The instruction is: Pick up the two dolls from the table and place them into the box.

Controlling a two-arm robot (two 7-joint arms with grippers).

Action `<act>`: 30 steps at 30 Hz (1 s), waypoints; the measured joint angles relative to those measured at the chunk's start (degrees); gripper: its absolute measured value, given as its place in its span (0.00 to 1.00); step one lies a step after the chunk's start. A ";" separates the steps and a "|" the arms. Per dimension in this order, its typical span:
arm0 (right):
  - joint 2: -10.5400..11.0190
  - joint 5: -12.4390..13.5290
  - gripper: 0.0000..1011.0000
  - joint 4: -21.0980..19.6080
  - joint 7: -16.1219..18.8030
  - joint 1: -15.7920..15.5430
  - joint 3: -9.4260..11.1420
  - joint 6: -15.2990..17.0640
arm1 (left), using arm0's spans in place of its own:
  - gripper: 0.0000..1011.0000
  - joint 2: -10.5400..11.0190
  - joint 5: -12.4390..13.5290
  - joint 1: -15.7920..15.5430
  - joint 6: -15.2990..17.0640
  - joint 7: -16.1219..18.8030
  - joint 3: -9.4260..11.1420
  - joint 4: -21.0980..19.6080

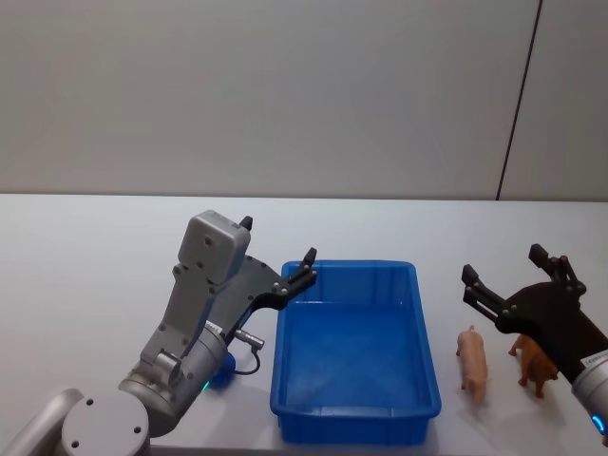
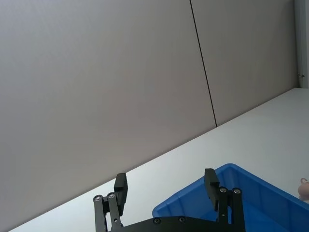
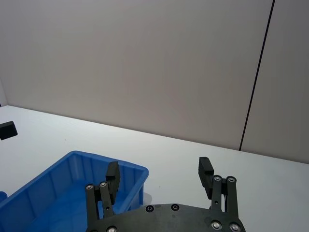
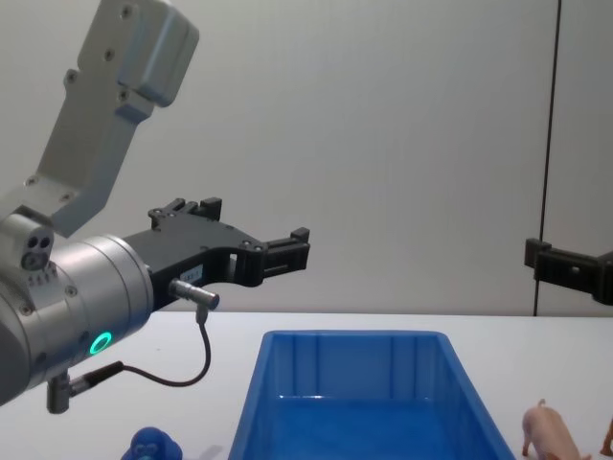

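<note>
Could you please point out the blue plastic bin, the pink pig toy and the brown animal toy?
Bright blue rectangular plastic bin (image 1: 351,429): head view, front wall.
Pink plastic pig toy (image 1: 473,361): head view, back.
Brown animal toy (image 1: 535,367): head view, body.

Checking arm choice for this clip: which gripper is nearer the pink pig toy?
Right. The right gripper hovers open above and just beyond the pink pig, right of the box; the left gripper sits open at the box's far left corner.
</note>
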 joint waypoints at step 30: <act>-0.02 0.00 0.99 0.07 0.01 0.08 0.02 0.00 | 0.99 0.00 0.00 0.00 0.00 0.00 0.00 0.00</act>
